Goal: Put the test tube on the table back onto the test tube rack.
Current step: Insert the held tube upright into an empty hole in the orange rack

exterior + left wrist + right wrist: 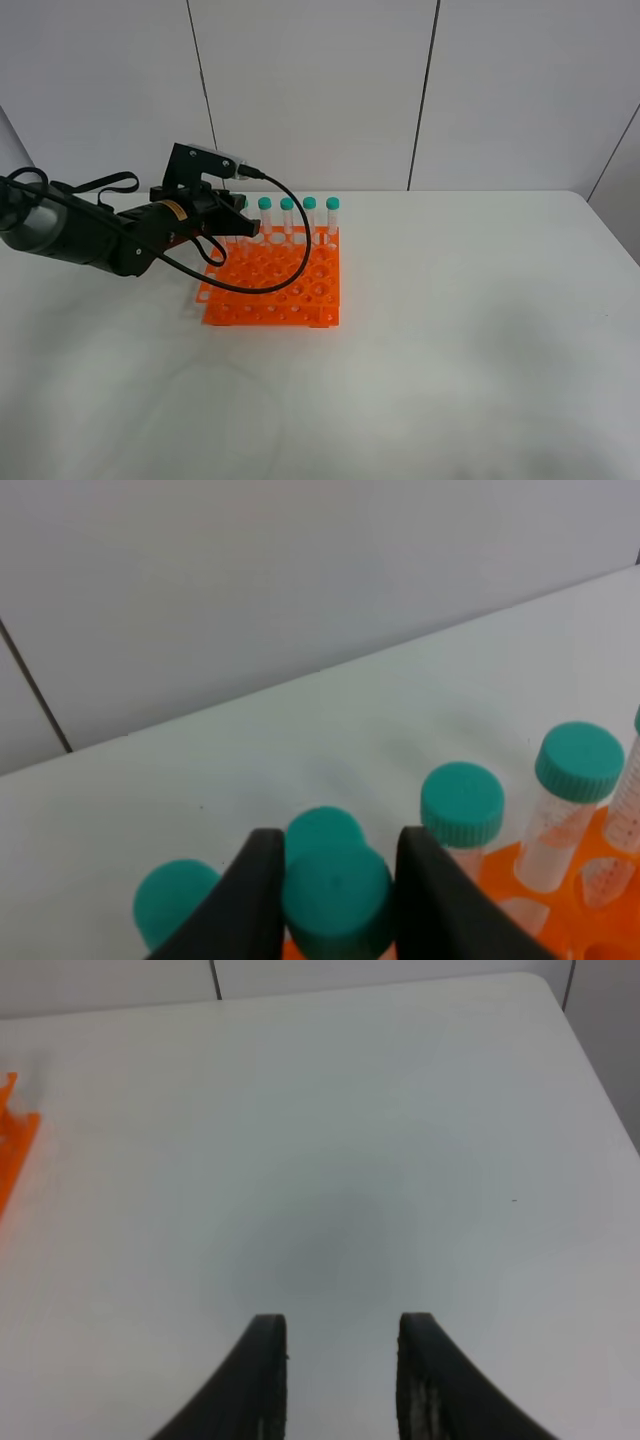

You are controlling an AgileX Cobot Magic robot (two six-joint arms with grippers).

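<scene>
The test tube (pixel 335 895) stands upright, its cap clamped in the left gripper (pixel 238 224), at the back row of the test tube rack (pixel 272 292). The right gripper (pixel 340 1332) hangs partly open.

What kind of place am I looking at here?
Probably a lab-style robot test bench. A white table stands against plain panelled walls. On it is one orange test tube rack of teal-capped tubes, and a robot arm's left gripper is around one test tube.
</scene>
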